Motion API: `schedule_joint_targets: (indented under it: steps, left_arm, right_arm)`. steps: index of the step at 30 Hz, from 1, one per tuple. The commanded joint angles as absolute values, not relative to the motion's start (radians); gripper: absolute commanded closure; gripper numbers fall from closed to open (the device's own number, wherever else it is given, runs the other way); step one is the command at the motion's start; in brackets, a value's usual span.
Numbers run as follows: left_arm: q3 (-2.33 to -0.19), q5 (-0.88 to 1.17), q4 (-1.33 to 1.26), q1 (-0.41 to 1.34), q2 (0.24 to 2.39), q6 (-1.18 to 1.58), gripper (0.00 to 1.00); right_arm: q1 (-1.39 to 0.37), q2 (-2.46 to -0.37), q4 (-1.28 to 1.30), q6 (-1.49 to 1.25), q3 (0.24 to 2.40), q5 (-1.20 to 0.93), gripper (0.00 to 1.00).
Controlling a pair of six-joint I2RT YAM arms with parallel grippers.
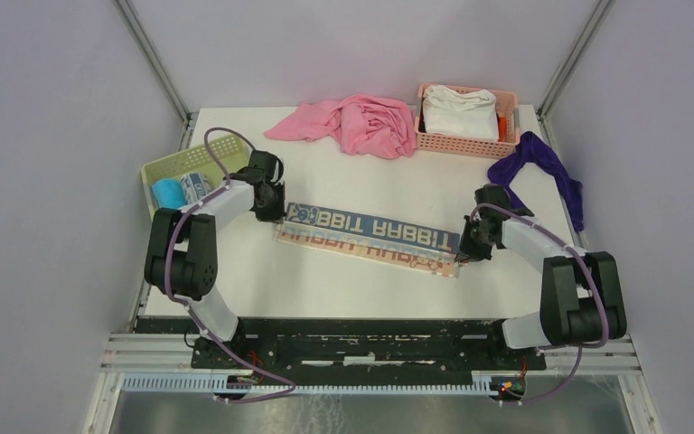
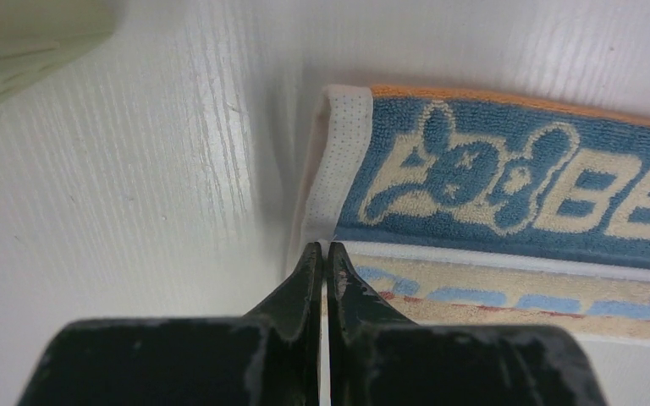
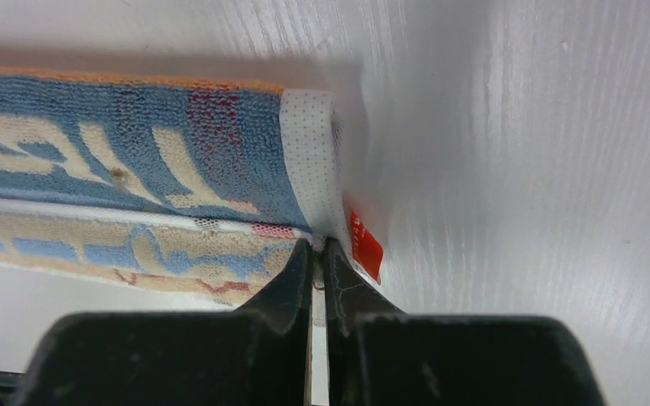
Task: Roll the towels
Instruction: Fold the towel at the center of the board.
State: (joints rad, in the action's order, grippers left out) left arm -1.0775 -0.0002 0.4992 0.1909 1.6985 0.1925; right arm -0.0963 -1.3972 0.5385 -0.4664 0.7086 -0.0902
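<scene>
While both arms reach inward over the white desk (image 1: 262, 280) in the top view, the RABBIT towel (image 1: 370, 237) lies folded into a long band across the middle, slanting from the left claw (image 1: 269, 210) at one end to the right claw (image 1: 466, 246) at the other. A green basket (image 1: 221, 154) at the desk's left edge holds the blue towel (image 1: 167, 192) and the printed towel (image 1: 197, 185), both rolled, side by side. At the far edge a pink cloth (image 1: 361, 122) lies crumpled beside a pink basket (image 1: 434, 142) with a white cloth (image 1: 459, 110) in it, and a purple cloth (image 1: 542, 167) trails down the right side. From the left wrist, the left claw (image 2: 323, 252) has its fingers pressed together on the near edge of the RABBIT towel (image 2: 491, 169), right at the white hem where the blue upper layer folds over the cream lower one. From the right wrist, the right claw (image 3: 315, 247) is likewise pinched tight on the near edge of the RABBIT towel (image 3: 118, 152), at the hemmed end, with a small red tag (image 3: 364, 245) just beside the fingertips.
</scene>
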Motion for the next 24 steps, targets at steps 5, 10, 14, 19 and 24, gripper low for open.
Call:
schedule_joint_targets:
  steps: [5,10,14,19,24]
  left_arm:
    - [-1.128,-0.067,0.512,0.178,1.698,0.206,0.95]
    - [-1.114,-0.08,0.535,0.178,1.674,0.215,0.93]
    - [-1.116,-0.076,0.526,0.179,1.635,0.221,0.92]
    - [-1.115,-0.081,0.528,0.179,1.623,0.224,0.92]
    - [-1.097,-0.084,0.544,0.179,1.646,0.23,0.89]
  right_arm:
    - [-0.087,-1.434,0.561,-0.477,0.708,-0.085,0.94]
    - [-0.087,-1.411,0.605,-0.471,0.715,-0.104,0.92]
    - [-0.087,-1.355,0.642,-0.468,0.725,-0.122,0.92]
    - [-0.087,-1.317,0.675,-0.483,0.724,-0.15,0.9]
    - [-0.087,-1.307,0.683,-0.517,0.696,-0.199,0.85]
